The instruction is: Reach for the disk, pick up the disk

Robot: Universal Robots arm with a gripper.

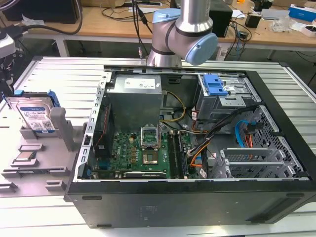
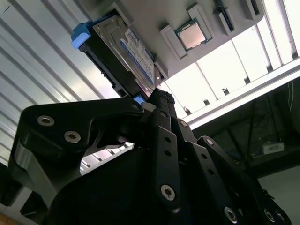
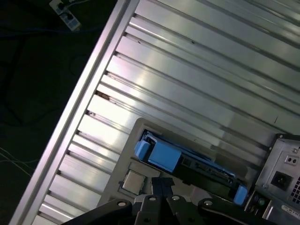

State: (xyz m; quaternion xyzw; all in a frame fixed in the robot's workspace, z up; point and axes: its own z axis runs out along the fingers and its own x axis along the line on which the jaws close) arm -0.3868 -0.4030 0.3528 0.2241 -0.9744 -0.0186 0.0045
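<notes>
Pointing toward the disk (image 2: 125,49), the gripper (image 2: 159,97) holds nothing; its fingers appear closed together. The disk stands on edge in a grey holder (image 1: 58,124) at the exterior view's left, near a chip (image 1: 25,157). An open computer case (image 1: 197,202) sits alongside.

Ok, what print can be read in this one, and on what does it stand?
"DELL" can be read on the green motherboard; there is print in four other places.
Disk, white-and-blue label with barcodes: too small to read.
White sticker on the power supply: too small to read.
Processor chip, markings on its lid: too faint to read.
Small label on the computer case: blurred.
</notes>
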